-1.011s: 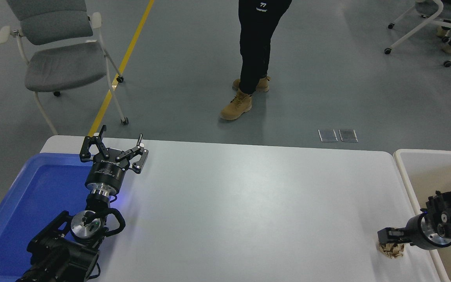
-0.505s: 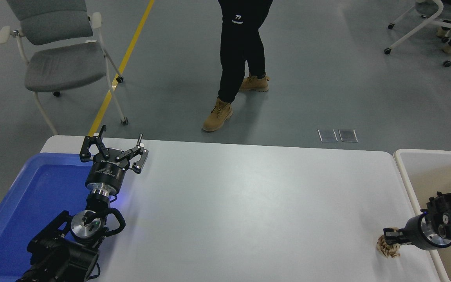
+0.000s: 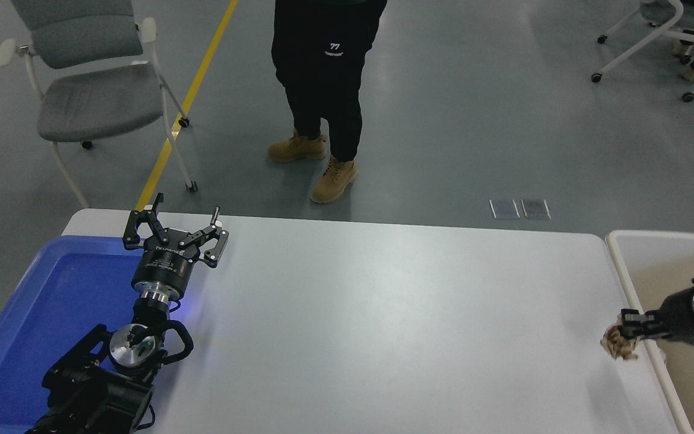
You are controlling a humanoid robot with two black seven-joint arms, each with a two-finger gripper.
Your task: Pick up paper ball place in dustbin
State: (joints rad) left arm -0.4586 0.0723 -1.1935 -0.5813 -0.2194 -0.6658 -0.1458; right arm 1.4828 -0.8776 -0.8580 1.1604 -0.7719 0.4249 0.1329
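In the head view our right gripper [image 3: 623, 326] is clamped on the paper ball [image 3: 620, 346], holding it off the table [image 3: 383, 313] just beside the dustbin's [image 3: 624, 283] near-left rim; our left gripper [image 3: 175, 232] sits parked, fingers spread and empty, by the blue tray [image 3: 52, 289]. We judge the carry is under way: next we must bring the ball rightward over the rim and let go above the bin.
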